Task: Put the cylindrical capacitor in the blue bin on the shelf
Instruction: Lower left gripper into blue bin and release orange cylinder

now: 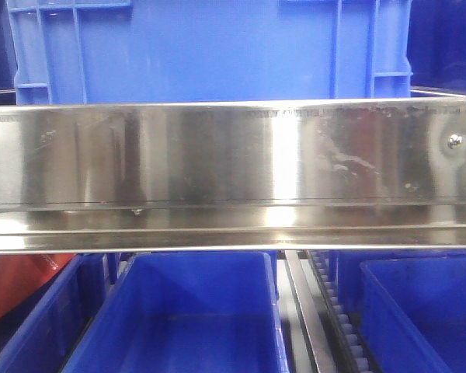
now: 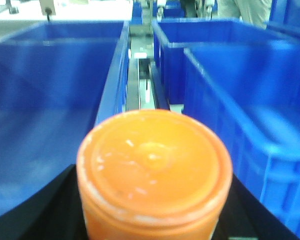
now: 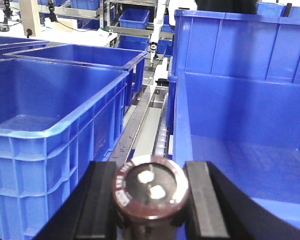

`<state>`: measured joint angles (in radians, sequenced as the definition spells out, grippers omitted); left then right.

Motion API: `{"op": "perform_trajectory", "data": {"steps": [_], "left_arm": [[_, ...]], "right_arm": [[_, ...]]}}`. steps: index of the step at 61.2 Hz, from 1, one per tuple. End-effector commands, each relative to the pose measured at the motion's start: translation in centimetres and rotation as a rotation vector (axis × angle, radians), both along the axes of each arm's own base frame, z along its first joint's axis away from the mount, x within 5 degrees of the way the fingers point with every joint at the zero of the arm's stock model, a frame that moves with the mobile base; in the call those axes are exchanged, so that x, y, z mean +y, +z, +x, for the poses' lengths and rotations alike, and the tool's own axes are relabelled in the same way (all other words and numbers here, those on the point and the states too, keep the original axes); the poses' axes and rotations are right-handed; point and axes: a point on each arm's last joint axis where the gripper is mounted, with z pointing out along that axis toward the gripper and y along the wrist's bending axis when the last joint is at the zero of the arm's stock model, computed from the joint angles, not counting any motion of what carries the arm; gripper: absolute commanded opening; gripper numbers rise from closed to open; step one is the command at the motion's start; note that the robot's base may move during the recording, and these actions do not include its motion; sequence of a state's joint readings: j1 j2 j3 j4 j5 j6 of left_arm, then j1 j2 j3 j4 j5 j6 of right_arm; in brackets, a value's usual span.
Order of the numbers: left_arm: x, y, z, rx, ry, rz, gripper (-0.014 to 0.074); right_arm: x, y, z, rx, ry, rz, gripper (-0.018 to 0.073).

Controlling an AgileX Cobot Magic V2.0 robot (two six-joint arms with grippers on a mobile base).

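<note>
The fingers of the right gripper are clenched on the cylindrical capacitor, holding it above the lane beside a blue bin on the shelf, presumably for carrying over the rim. The left gripper clamps the orange cylinder.

1. Orange cylinder was blurred, its base cut off at the bottom edge; it mostly hid the left fingers.
2. Capacitor body was cut off below.
3. Shelf rail hid the red object's top.
</note>
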<state>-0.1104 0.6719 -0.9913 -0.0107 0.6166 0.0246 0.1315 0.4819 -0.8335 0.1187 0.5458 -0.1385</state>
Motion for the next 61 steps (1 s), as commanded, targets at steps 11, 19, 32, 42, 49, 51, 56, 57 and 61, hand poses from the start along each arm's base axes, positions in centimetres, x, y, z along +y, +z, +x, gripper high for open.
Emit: {"op": "perform_trajectory", "data": {"steps": [11,19,32,42,49,51,56,57,61], "left_arm": [[-2.4,6.3,3.2,-0.052,-0.156,0.008,-0.0111],[-6.4,7.8,7.4,-0.021,-0.315,0.018,-0.0111],[-14.3,6.2,13.3,0.078,-0.498,0.058,-0.0111],[-18.9,2.9,18.2,0.164,-0.533,0.108,-0.0111],[-20.6,0.8,20.7,0.226,-0.534,0.131,-0.0085],[-20.9,0.3,21.2,0.243,-0.534,0.137,-0.0051],[-21.3,-0.7,21.8,0.274,-0.535,0.148,0.0067],[-21.4,-0.9,21.9,0.282,-0.535,0.151,0.0109],[-21.6,-1.1,22.0,0.287,-0.539,0.149,0.0234]], "right_arm": [[-0.1,0.6,-0.1,-0.064,-0.007,-0.001,-0.0162],[-0.1,0.7,-0.1,-0.066,-0.007,-0.001,-0.0162],[-0.1,0.7,-0.1,-0.066,-0.007,-0.001,-0.0162],[-0.1,0.7,-0.1,-0.066,-0.007,-0.001,-0.0162],[-0.1,0.7,-0.1,-0.066,-0.007,-0.001,-0.0162],[-0.1,0.7,-0.1,-0.066,-0.007,-0.001,-0.0162],[-0.1,0.6,-0.1,-0.064,-0.007,-0.001,-0.0162],[-0.1,0.6,-0.1,-0.064,-0.007,-0.001,-0.0162],[-0.1,0.6,-0.1,-0.064,-0.007,-0.001,-0.0162]]}}
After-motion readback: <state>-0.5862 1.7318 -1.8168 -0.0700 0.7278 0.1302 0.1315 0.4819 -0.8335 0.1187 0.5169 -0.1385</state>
